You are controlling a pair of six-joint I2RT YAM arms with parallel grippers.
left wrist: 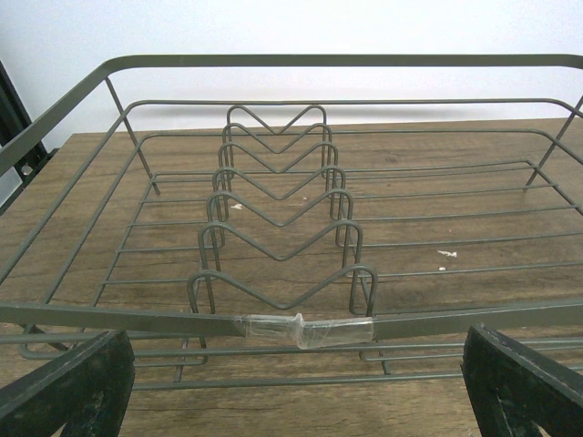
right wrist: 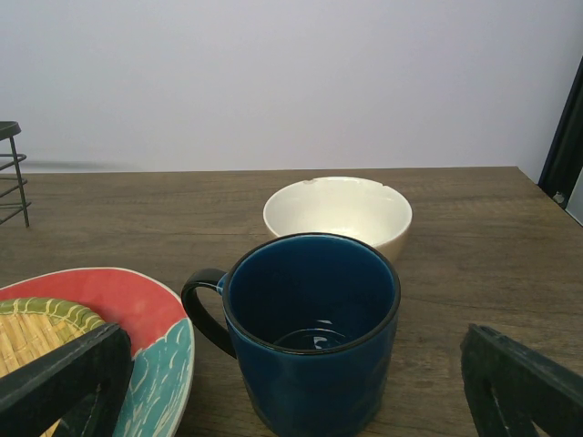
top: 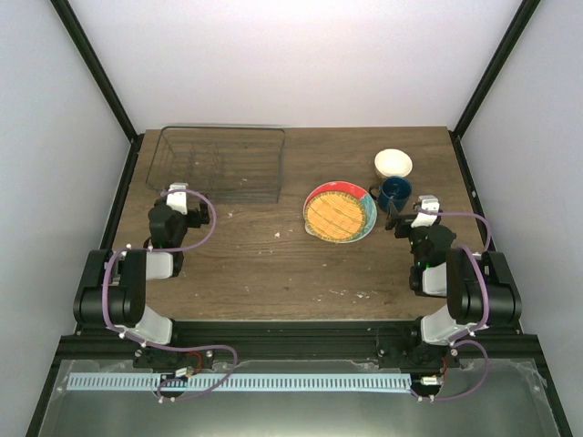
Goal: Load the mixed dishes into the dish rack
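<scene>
Table (top: pixel 273 273): dark wood board; its near edge showed in front of the arm bases in the top view.

Dish rack (left wrist: pixel 346 60): stood directly ahead of the left pincer (left wrist: pixel 301 382), near rim just beyond the fingertips. No dishes in it. Row of upright dividers (left wrist: pixel 278 228) ran away from the pincer down the middle. Rack's left and right ends were cut off in the left wrist view. Left pincer's fingers (left wrist: pixel 73 387) were wide apart, nothing between them; only the tips showed.

Plate stack: ahead and to the left of the right pincer (right wrist: pixel 293 364). Yellow-orange grid-patterned plate (top: pixel 333 215) lay on top of the red plate with teal flower (top: pixel 367 218). In the right wrist view both were cropped at the left edge and partly hidden by the left finger. A thin pale edge showed at the stack's far-left rim; too faint to tell whether it was a separate plate.

Dark blue mug (right wrist: pixel 310 337): upright, straight ahead of the right pincer, handle to the left, base cut off. Right pincer's fingers were wide apart, gripping nothing.

Small cream bowl (right wrist: pixel 337 214): just beyond the mug, its lower front hidden by it; contact could not be told.

Clear tape (left wrist: pixel 305 330): wrapped on the rack's near rim
</scene>
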